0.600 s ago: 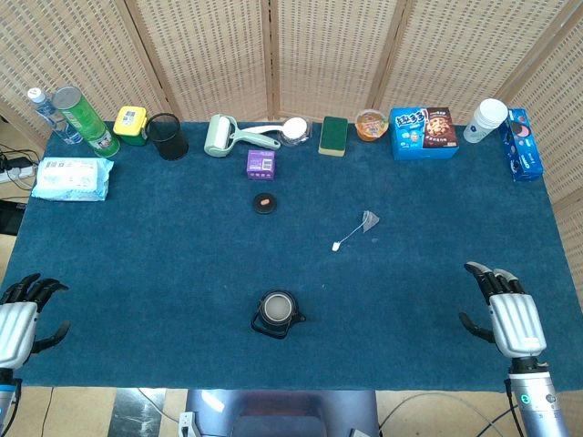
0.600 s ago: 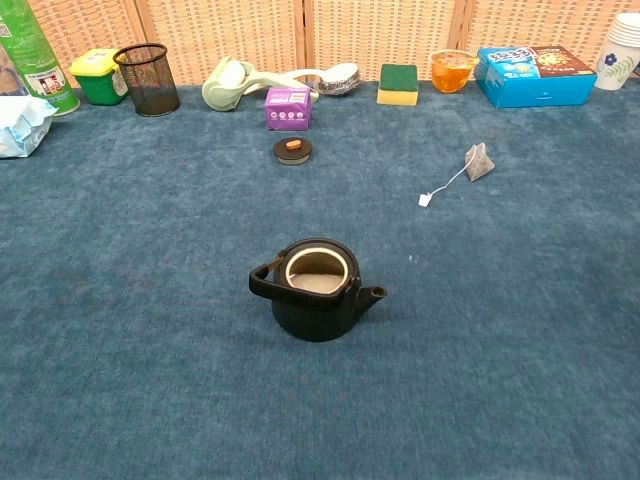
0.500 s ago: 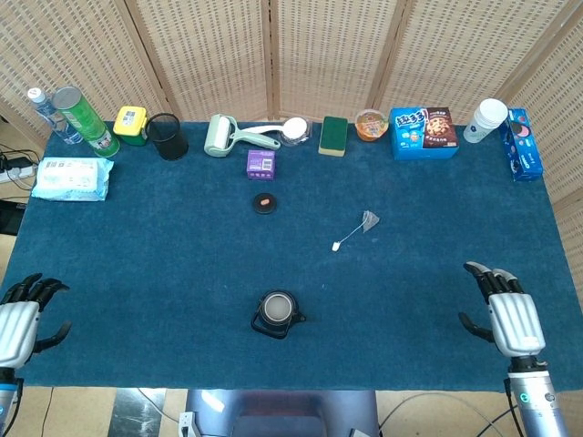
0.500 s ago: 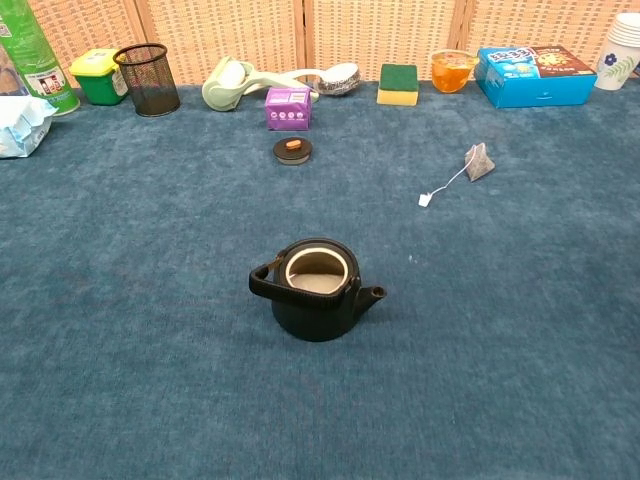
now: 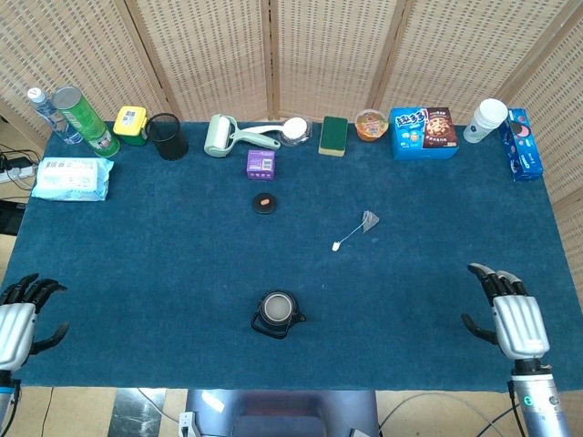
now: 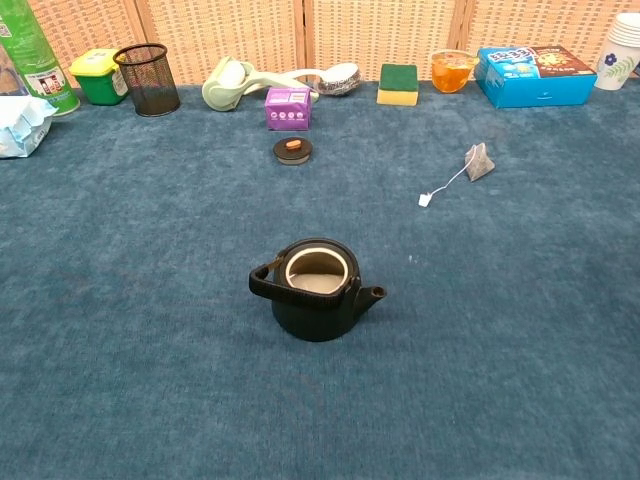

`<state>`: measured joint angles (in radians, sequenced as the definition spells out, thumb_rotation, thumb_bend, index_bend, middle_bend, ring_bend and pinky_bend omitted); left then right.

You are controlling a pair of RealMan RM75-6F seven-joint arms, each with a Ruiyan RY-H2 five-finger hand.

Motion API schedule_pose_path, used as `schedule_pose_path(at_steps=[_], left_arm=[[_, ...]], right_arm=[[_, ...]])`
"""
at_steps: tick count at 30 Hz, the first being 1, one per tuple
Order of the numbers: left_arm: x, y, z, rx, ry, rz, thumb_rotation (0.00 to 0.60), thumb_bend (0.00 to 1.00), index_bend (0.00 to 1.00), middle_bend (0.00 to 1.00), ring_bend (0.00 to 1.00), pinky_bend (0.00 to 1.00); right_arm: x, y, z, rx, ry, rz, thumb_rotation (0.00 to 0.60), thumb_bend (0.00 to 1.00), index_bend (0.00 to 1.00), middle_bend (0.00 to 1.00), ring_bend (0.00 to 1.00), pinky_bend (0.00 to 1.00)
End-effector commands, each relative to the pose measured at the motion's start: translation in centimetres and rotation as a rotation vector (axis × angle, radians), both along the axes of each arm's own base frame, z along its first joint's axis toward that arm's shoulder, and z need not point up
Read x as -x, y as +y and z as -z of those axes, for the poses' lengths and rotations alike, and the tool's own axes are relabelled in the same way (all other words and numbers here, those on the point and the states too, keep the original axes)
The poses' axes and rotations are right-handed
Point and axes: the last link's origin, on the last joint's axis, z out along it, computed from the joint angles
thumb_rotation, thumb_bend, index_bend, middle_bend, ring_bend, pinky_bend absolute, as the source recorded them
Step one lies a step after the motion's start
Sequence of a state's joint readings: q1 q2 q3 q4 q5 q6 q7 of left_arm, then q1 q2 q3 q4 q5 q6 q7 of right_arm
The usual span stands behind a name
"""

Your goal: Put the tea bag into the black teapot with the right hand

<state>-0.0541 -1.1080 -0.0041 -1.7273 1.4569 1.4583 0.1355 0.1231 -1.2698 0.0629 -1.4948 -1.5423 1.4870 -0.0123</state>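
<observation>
Right hand (image 5: 517,320), fingers spread and empty, well apart from tea bag (image 5: 369,219): the light bag may be nudged aside or its string snagged at black teapot (image 5: 277,312).

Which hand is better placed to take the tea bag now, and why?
The right hand. The tea bag lies right of the black teapot, on that hand's side. The left hand is across the table.
</observation>
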Motion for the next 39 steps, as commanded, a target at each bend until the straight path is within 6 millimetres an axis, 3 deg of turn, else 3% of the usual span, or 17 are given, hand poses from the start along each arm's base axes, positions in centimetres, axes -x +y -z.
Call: schedule_pose_path(at_steps=[1,13,16,21,26,30,35,39], left_arm=[[0.0,0.0,0.0,0.007,0.001,0.005,0.600,0.32,0.30,0.25,0.12,0.15],[-0.4,0.6,0.1,0.014,0.004,0.020,0.600,0.32,0.30,0.25,0.12,0.15],[-0.5,0.9,0.2,0.018,0.004,0.027,0.600,0.32,0.30,0.25,0.12,0.15],[-0.7,1.7,0.4,0.028,0.014,0.039,0.600,0.32,0.30,0.25,0.12,0.15],[-1.2,2.4,0.4,0.035,0.024,0.061,0.600,0.32,0.30,0.25,0.12,0.15],[-1.4,2.7,0.3,0.045,0.040,0.071,0.600,0.32,0.30,0.25,0.12,0.15],[-1.9,3.2,-0.1,0.055,0.053,0.091,0.600,0.32,0.30,0.25,0.12,0.15],[-2.1,3.7,-0.2,0.061,0.058,0.101,0.600,0.32,0.30,0.25,0.12,0.15]], right_arm=[[0.0,-0.1,0.0,-0.003,-0.001,-0.004,0.600,0.29,0.16,0.23,0.29,0.20],[-0.7,-1.0,0.2,-0.026,-0.008,-0.039,0.600,0.29,0.16,0.25,0.30,0.23],[-1.3,-1.8,0.0,-0.025,-0.012,-0.067,0.600,0.29,0.16,0.26,0.35,0.30],[-2.3,-4.0,-0.5,-0.038,-0.022,-0.127,0.600,0.29,0.17,0.34,0.53,0.55],[-3.7,-6.5,-0.4,-0.087,-0.022,-0.190,0.600,0.29,0.19,0.55,0.79,0.82],[-5.0,-8.4,0.2,-0.151,-0.022,-0.232,0.600,0.29,0.22,0.74,0.97,0.96],[-6.9,-10.7,1.0,-0.230,-0.034,-0.281,0.600,0.29,0.32,0.92,1.00,1.00],[-8.4,-12.4,1.7,-0.276,-0.033,-0.306,0.600,0.32,0.39,0.98,1.00,1.00]])
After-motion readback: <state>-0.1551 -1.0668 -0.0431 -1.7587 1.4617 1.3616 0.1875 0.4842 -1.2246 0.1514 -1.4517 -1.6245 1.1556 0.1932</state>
